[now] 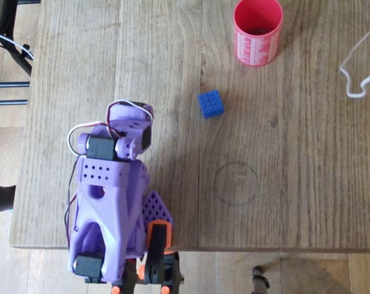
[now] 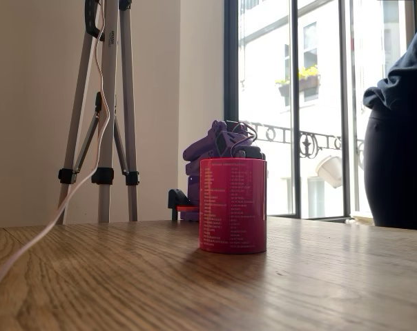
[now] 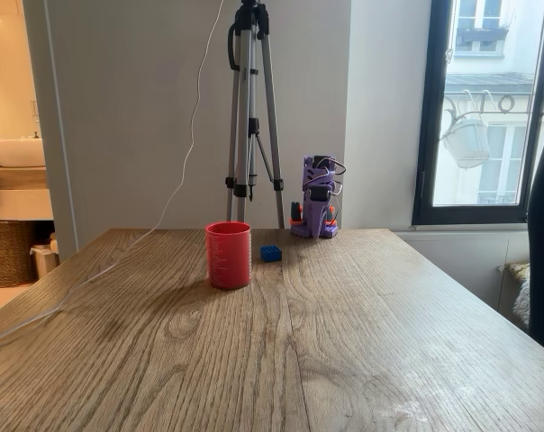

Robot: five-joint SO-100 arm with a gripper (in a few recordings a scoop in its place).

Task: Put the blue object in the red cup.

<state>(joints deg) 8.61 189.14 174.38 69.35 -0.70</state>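
The blue object point(image 1: 210, 103) is a small studded brick lying on the wooden table, a little left of and nearer the arm than the red cup point(image 1: 257, 32). In a fixed view the brick point(image 3: 271, 253) sits just right of the cup point(image 3: 229, 255), apart from it. The cup point(image 2: 233, 205) stands upright with white lettering on its wall. The purple arm point(image 1: 111, 184) is folded up at the table's near edge, well away from both. Its gripper point(image 1: 155, 214) is tucked back beside the base, and the folded arm hides how the jaws stand.
A white cable point(image 1: 356, 67) lies on the table to the right of the cup. A tripod point(image 3: 249, 117) stands behind the table. A person in dark clothes point(image 2: 402, 138) stands at the side. A faint ring mark point(image 1: 235, 182) shows on the wood.
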